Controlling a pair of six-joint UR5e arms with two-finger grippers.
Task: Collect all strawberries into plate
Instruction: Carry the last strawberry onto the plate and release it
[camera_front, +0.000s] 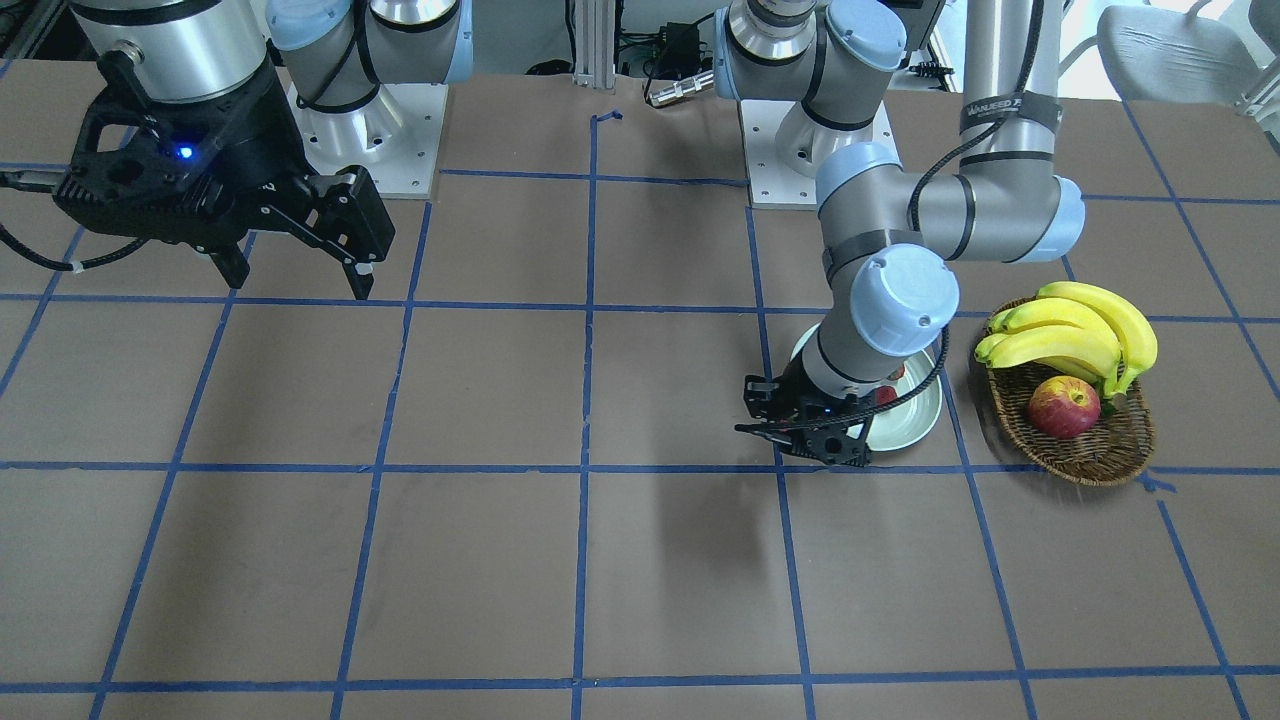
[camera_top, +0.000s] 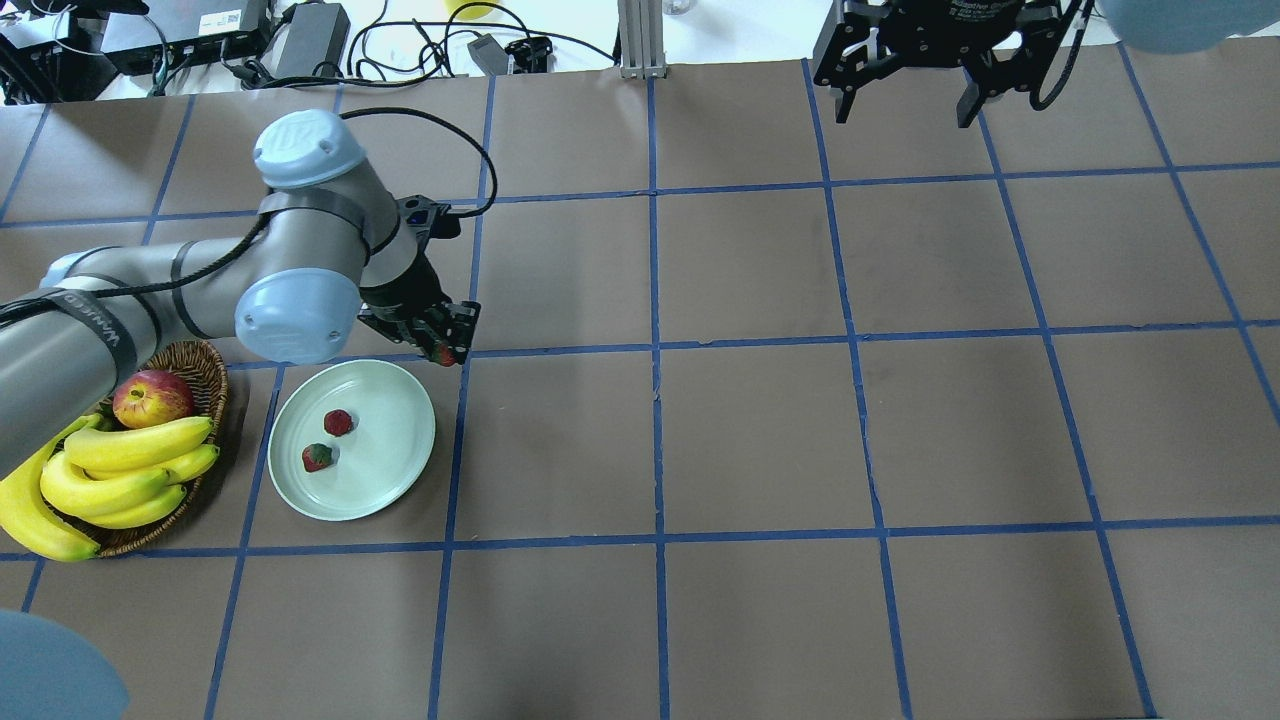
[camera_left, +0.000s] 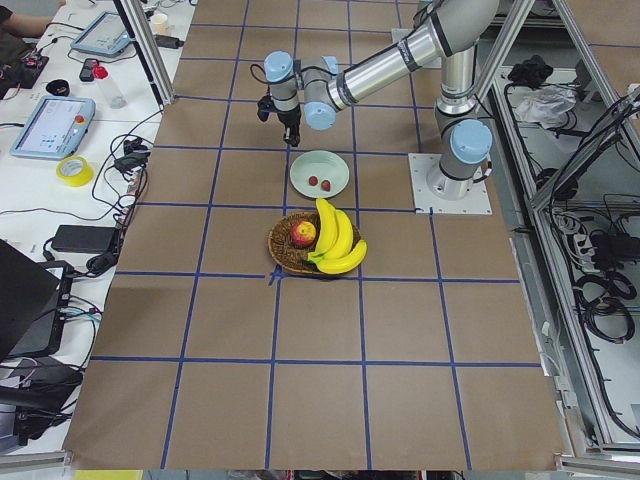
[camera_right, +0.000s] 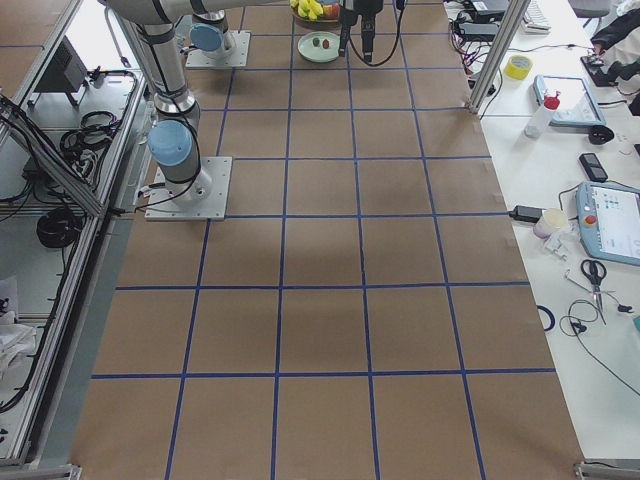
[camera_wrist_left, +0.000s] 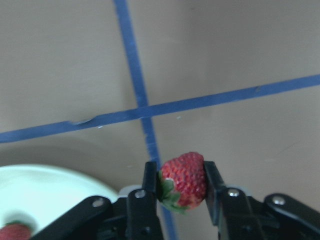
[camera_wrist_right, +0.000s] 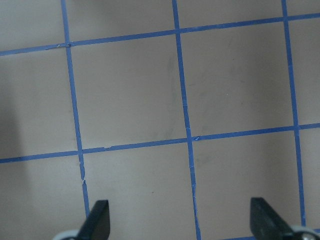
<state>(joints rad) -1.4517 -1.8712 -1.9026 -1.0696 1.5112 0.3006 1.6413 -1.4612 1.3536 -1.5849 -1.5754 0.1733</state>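
1. Far left on the counter (camera_top: 760, 430) is a wicker basket (camera_top: 208, 365) with bananas (camera_top: 130, 465) and an apple (camera_top: 152, 397). It's not part of the job, but the left arm's forearm passes right over it.
2. Next over is the plate (camera_top: 395, 410), just beside the basket. Two strawberries (camera_top: 338, 422) lie in it on the half nearer the basket, close together but not touching.
3. The third strawberry (camera_wrist_left: 184, 179) is pinched between the left fingers (camera_wrist_left: 212, 192), green cap toward the wrist. It sits just outside the plate's far rim, over a crossing of blue tape lines (camera_wrist_left: 135, 75). It's clear of the counter.
4. The step in hand, as I read it, is to bring that berry in over the plate and let go.
   - Lift enough to clear the rim, then pull back toward the robot until it's over bare plate, not over the other two.
   - Get low before spreading the fingers, because the plate looks shallow and glossy and a dropped berry could roll out.
   - Don't squeeze harder, since it probably bruises easily.
5. Left arm pose: the forearm reaches in from the robot's left and the wrist joints bunch up above the plate's far edge. The wrist is bent so the fingers point steeply down.
6. Far right, the right fingers (camera_wrist_right: 97, 220) are spread wide with nothing between them. They hang high over bare counter, well apart from everything.
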